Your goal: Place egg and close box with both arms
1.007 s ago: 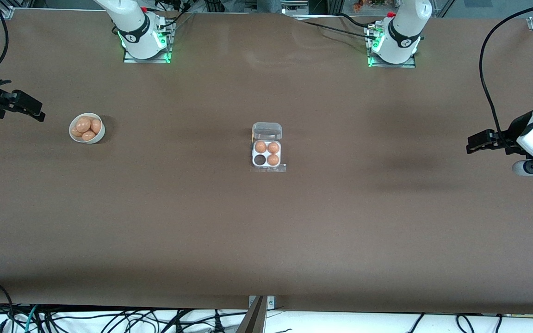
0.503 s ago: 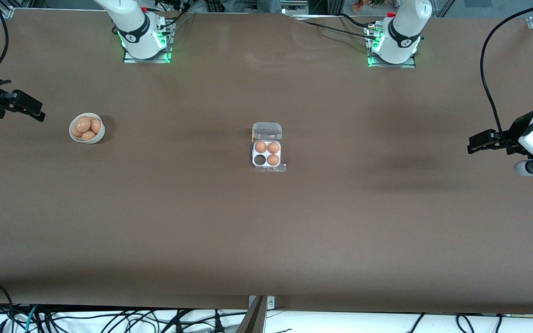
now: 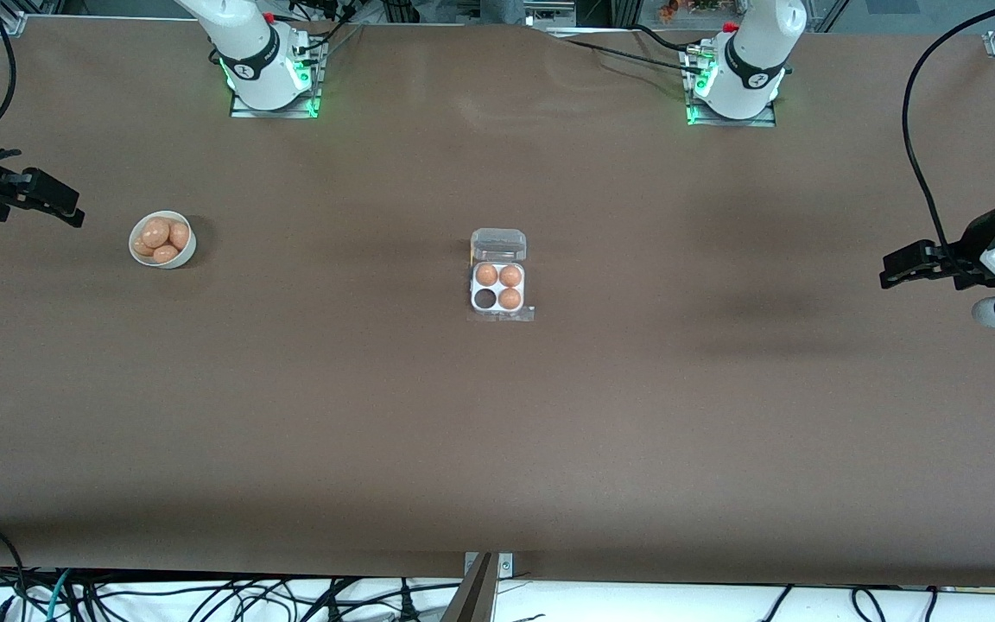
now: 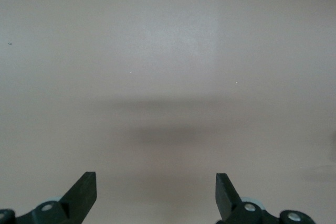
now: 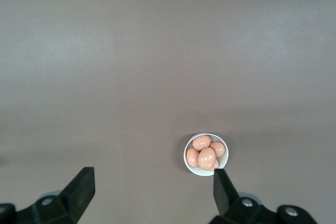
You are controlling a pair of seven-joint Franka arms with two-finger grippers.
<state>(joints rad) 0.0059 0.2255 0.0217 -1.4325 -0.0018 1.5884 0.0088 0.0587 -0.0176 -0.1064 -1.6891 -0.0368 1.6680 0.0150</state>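
Worktop: a brown worktop is seen carrying a box and a bowl, well apart from each other.

Box: the box is placed near the middle of the worktop. Its white tray is seen with three eggs seated in three cups. The fourth cup, in the row nearer the front camera and toward the right arm's end, is shown dark and unfilled. The clear lid is laid open, farther from the front camera than the tray; its edges are hard to make out against the brown surface.

Bowl: a round white bowl is set toward the right arm's end of the worktop, with several orange-brown eggs piled in it. How many are in the pile cannot be counted surely, since some are hidden under others.

Right gripper: the right gripper is held over the worktop's edge at the right arm's end, near the bowl. Its fingers are spread wide with nothing between them. The arm is mostly cut off at the picture's edge.

Left gripper: the left gripper is held over the left arm's end of the worktop, well apart from the box. Its fingers are spread wide over bare worktop, and only their tips are shown in the wrist view. The arm is partly cut off.
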